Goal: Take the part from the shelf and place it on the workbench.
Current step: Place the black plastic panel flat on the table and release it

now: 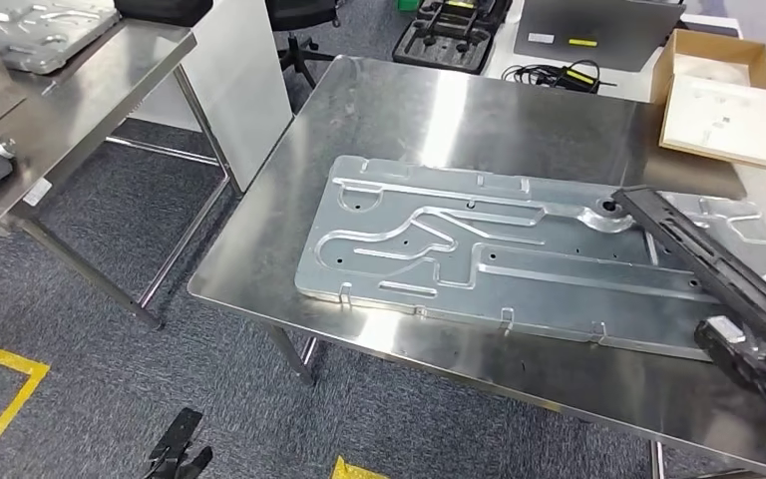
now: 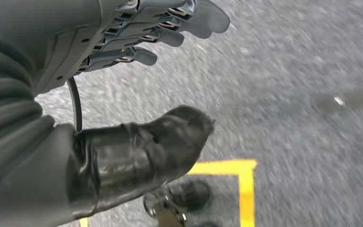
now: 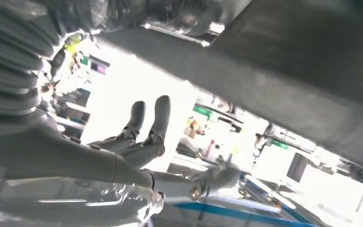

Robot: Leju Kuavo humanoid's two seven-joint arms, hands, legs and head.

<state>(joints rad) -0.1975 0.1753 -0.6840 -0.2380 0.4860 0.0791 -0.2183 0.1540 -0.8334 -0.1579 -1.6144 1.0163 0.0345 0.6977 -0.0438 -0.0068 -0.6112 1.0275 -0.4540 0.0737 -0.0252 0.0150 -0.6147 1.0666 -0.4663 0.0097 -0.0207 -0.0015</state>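
The part, a large stamped silver metal panel with raised channels and holes, lies flat on the steel workbench. In the head view my dark right forearm reaches from the lower right across the panel's right end. The right wrist view has my right hand with straight, parted fingers and nothing between them, close to a shiny metal surface. My left hand hangs over the grey carpet with fingers spread and nothing in it. It also appears low beside the bench.
A second steel table stands at the left with another metal panel on it. Behind the bench are an open cardboard box, a black tool case and a coiled cable. Yellow tape marks the floor.
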